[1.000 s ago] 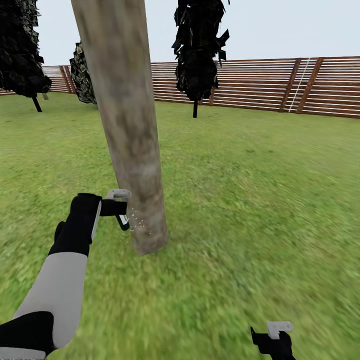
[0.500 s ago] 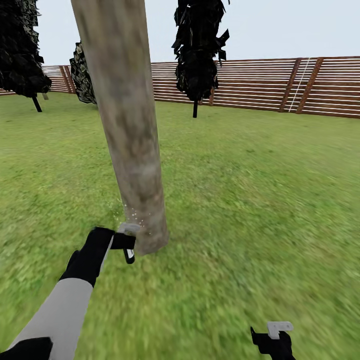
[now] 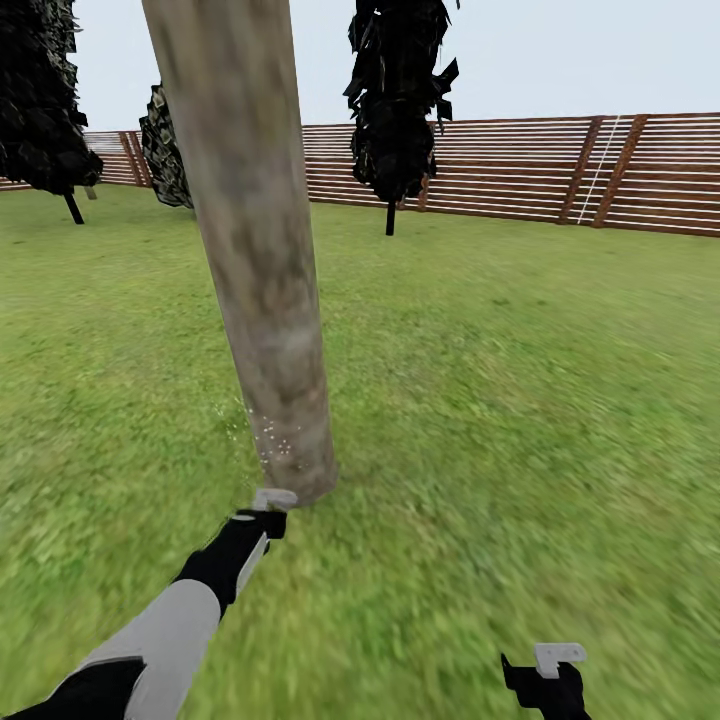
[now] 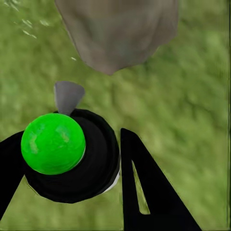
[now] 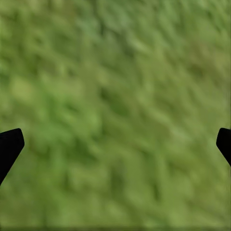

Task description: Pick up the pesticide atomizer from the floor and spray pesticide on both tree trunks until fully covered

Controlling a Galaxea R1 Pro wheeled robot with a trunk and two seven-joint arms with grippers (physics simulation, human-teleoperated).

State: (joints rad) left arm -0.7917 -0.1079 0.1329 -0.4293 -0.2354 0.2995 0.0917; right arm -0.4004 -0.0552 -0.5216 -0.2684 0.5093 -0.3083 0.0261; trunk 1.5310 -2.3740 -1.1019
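Down low, my left pincer (image 4: 72,163) grips the pesticide atomizer (image 4: 72,156), nozzle toward the tree trunk (image 3: 265,300) base for coverage; my right pincer (image 5: 115,139) hangs open.

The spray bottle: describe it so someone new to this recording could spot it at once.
Find the thick bare tree trunk on the lawn and follow it down to its base. There the left gripper holds a small dark spray bottle between its fingers. Its bright green spot and pale grey spray head set it apart.

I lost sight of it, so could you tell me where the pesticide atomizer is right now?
The pesticide atomizer sits in the left gripper, low over the grass at the foot of the tree trunk, left of centre in the head view.
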